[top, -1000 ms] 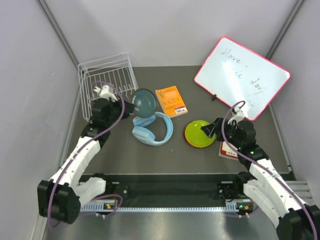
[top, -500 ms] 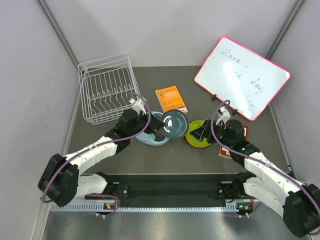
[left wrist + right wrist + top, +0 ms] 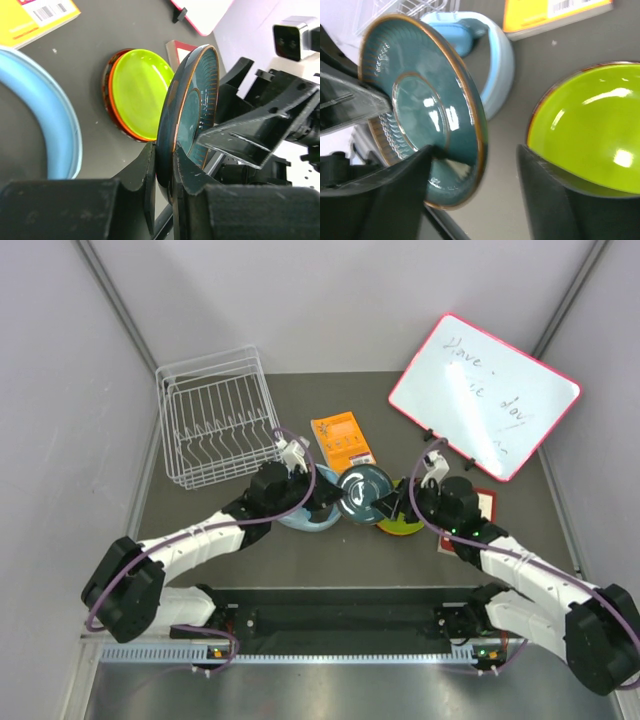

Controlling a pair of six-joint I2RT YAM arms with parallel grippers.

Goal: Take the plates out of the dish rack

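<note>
Handover step, I reckon: my left tool (image 3: 167, 167) pinches the teal plate (image 3: 192, 115) by its rim, and my right tool (image 3: 474, 152), spread astride it, must close next.

left gripper (image 3: 165, 175) clamped, right gripper (image 3: 472, 192) spread

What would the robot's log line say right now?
left gripper: shut on teal plate | right gripper: open, straddling its rim | green plate: on orange plate
</note>
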